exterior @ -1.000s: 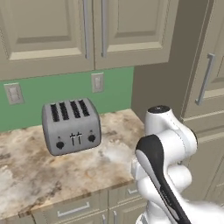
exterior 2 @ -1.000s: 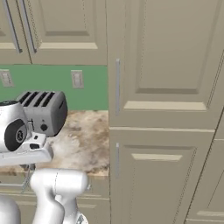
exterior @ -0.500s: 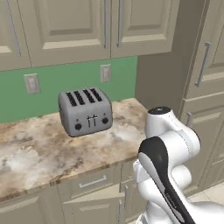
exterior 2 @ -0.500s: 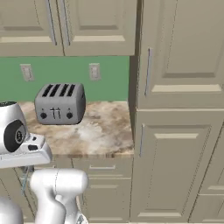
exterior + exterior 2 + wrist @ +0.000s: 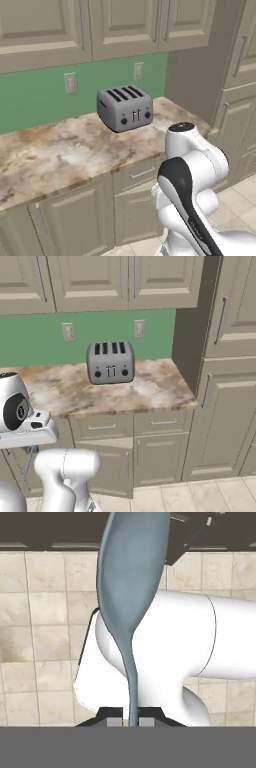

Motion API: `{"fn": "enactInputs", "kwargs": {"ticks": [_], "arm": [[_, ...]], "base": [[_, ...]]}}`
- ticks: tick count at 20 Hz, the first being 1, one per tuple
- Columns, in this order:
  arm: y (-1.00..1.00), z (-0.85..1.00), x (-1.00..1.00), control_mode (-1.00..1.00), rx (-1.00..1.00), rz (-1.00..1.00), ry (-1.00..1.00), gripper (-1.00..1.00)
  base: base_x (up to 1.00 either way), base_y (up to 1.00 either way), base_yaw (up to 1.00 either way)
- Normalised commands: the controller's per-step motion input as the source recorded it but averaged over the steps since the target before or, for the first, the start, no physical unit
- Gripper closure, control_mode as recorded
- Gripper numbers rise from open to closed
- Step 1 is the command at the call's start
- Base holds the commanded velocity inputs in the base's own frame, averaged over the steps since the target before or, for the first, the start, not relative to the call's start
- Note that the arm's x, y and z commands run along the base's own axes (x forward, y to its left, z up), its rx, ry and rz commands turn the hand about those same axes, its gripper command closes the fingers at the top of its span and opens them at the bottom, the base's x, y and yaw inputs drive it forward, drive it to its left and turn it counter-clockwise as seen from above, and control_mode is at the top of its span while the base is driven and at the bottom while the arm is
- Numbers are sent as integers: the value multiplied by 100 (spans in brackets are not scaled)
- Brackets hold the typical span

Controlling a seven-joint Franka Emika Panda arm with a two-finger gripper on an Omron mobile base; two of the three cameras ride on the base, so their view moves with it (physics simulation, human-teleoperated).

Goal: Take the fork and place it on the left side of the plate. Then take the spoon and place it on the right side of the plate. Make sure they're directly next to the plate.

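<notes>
The spoon (image 5: 131, 587) is pale bluish-grey, and in the hand view its oval bowl points up the picture while its thin handle runs down between the fingertips. My gripper (image 5: 131, 722) is shut on the handle's end. The hand points down over the tiled floor (image 5: 40, 637), with the spoon hanging above the robot's own white body. The fork and the plate are out of view.
A grey four-slot toaster (image 5: 125, 107) (image 5: 110, 362) stands on the marble counter (image 5: 50, 155) (image 5: 150, 391) against a green wall. Tall cabinets (image 5: 225, 381) close off the counter's right end. Drawers and cupboard doors (image 5: 135, 200) sit under the counter.
The whole scene has slid to the right in both base views, so the base has moved; the toaster and counter stand still. The arm's pose looks the same.
</notes>
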Motion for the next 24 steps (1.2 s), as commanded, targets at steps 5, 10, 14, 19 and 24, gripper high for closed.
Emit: {"fn": "enactInputs", "kwargs": {"ticks": [5,10,14,19,24], "arm": [[0,0,0,100,0,0,0,100],[0,0,0,100,0,0,0,100],[0,0,0,100,0,0,0,100],[0,0,0,100,0,0,0,100],[0,0,0,100,0,0,0,100]], "base": [[-96,100,-31],[-100,98,-33],[-100,76,-33],[-100,13,-23],[-100,-10,-17]]}}
